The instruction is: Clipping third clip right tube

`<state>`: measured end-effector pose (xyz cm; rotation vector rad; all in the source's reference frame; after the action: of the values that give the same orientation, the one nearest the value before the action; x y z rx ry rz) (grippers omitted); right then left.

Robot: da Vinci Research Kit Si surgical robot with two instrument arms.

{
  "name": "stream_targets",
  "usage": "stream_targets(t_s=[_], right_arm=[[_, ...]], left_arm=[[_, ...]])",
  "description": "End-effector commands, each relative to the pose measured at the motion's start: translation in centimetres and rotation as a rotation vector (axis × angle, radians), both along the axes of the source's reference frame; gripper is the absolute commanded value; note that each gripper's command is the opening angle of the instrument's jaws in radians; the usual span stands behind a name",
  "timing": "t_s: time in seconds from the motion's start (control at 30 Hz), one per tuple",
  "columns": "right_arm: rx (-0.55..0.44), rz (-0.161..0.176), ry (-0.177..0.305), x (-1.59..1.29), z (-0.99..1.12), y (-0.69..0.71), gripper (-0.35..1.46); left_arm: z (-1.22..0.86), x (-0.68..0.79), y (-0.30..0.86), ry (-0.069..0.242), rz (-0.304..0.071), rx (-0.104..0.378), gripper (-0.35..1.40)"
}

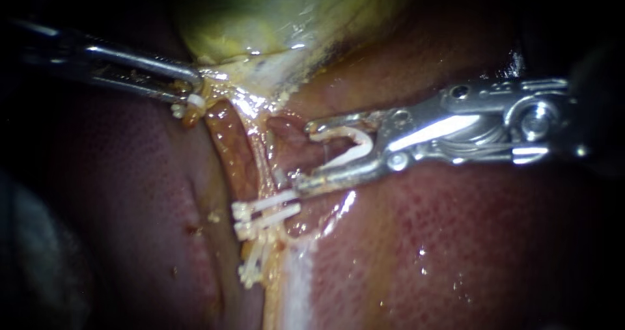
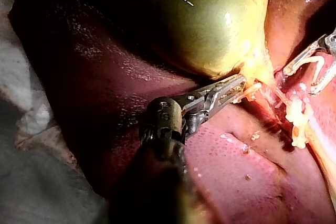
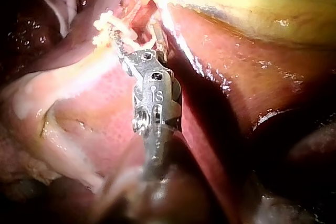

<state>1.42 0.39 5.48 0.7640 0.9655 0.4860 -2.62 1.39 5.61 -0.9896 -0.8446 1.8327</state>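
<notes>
Reaching in from the right, the silver, hinged right instrument (image 1: 307,157) holds its two long jaws wide apart. A white, V-shaped plastic clip (image 1: 362,146) is seated between them, one leg along each jaw and its bend deep at the hinge. The jaws are therefore grasping this loaded clip, which is not yet pressed together.

At the mouth of those jaws lies the right tube (image 1: 288,133), a short pinkish strand running down from the pale neck of the glossy yellow-green gallbladder (image 1: 260,17). Both jaws' tips lie just to the right of the strand, so the tube sits at the opening rather than deep inside. Just beside it, further left, a thicker brown tube (image 1: 231,151) runs down the same way.

The lower jaw's tip lies against, or just beside, two closed white clips (image 1: 268,209) that lie side by side across the tissue. A cluster of white clips (image 1: 250,268) sits below them. I cannot tell which tube each of these holds.

The slim grey left instrument (image 1: 194,90) comes in from the left with its jaws clenched on pale tissue at the neck of the gallbladder. The left wrist view shows the same grip. The mottled red-brown liver (image 1: 456,239) lies under it all.
</notes>
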Motion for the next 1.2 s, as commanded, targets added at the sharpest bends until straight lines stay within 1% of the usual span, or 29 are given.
stream_targets(t_s=[0.03, 0.13, 0.2, 0.27, 0.3, 0.43, 0.63, 0.8, 0.83, 0.9, 1.0, 1.2], right_arm=[[0.015, 0.001, 0.003, 0.02, 0.03, -0.02, 0.49], [0.056, 0.001, 0.025, 0.11, 0.13, -0.08, 0.49], [0.087, 0.020, 0.038, 0.17, 0.19, -0.11, 0.49], [0.107, 0.064, 0.044, 0.24, 0.24, -0.14, 0.49], [0.111, 0.078, 0.053, 0.29, 0.27, -0.15, 0.49], [0.135, 0.109, 0.097, 0.39, 0.34, -0.18, 0.49], [0.208, 0.157, 0.150, 0.49, 0.43, -0.22, 0.49], [0.299, 0.206, 0.230, 0.54, 0.44, -0.25, 0.48], [0.308, 0.211, 0.239, 0.56, 0.44, -0.25, 0.48], [0.322, 0.218, 0.245, 0.60, 0.44, -0.24, 0.48], [0.322, 0.219, 0.245, 0.61, 0.43, -0.23, 0.48], [0.320, 0.252, 0.246, 0.66, 0.44, -0.16, 0.48]], left_arm=[[0.00, 0.00, 0.00, -0.001, 0.001, 0.000, -0.35], [0.01, -0.01, 0.00, -0.001, 0.001, 0.000, -0.35], [0.01, -0.01, -0.01, -0.002, 0.002, 0.001, -0.35], [0.01, -0.02, -0.01, -0.001, 0.002, 0.001, -0.35], [0.02, -0.02, -0.01, -0.001, 0.002, 0.000, -0.35], [0.02, -0.03, -0.01, -0.001, 0.002, 0.000, -0.35], [0.02, -0.03, -0.01, -0.002, 0.004, 0.002, -0.35], [0.02, -0.03, -0.01, -0.003, 0.004, 0.001, -0.35], [0.02, -0.03, -0.01, -0.003, 0.004, 0.001, -0.35], [0.02, -0.03, -0.01, -0.003, 0.004, 0.001, -0.35], [0.02, -0.03, -0.01, -0.003, 0.004, 0.001, -0.35], [0.02, -0.03, -0.01, -0.003, 0.004, 0.001, -0.35]])
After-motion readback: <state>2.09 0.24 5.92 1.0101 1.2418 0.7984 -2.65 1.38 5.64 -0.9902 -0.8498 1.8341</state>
